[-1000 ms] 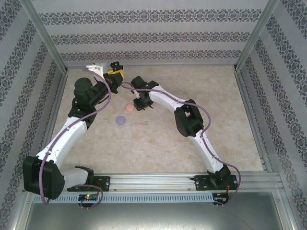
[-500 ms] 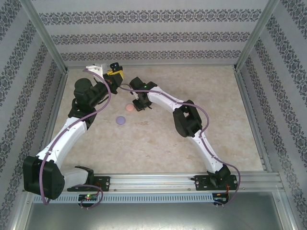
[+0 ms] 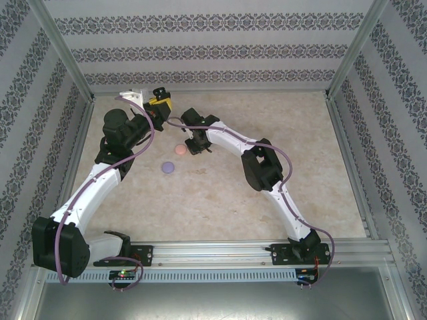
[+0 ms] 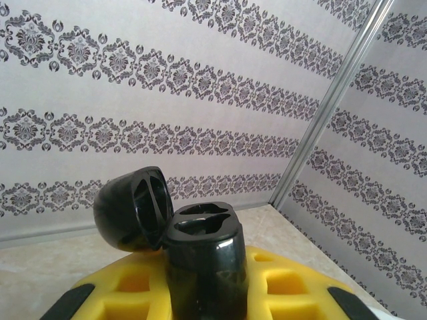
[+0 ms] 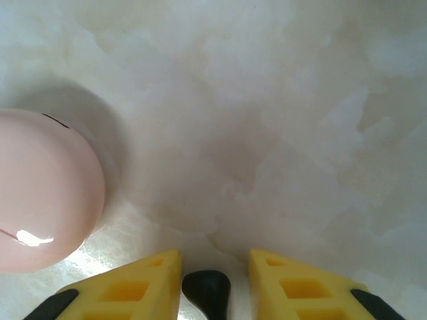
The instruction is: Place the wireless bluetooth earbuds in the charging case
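Note:
My left gripper (image 3: 159, 102) is raised at the back left and is shut on a glossy black charging case (image 4: 203, 267). The case stands upright, its lid (image 4: 130, 208) hinged open to the left, and both sockets look empty. My right gripper (image 3: 198, 148) points down at the table near the centre. In the right wrist view a small black earbud (image 5: 208, 288) lies on the table between its yellow fingers (image 5: 127, 290). It sits close against the left finger, with a gap to the right one, so the jaws are open around it.
A pink round disc (image 5: 40, 193) lies just left of the right gripper, also seen from above (image 3: 179, 151). A pale purple disc (image 3: 168, 167) lies nearer the front. Patterned walls and metal posts (image 3: 67, 60) enclose the marbled table (image 3: 267, 220).
The right gripper's jaws have narrowed around the black earbud. The left arm still holds the open case in the same place.

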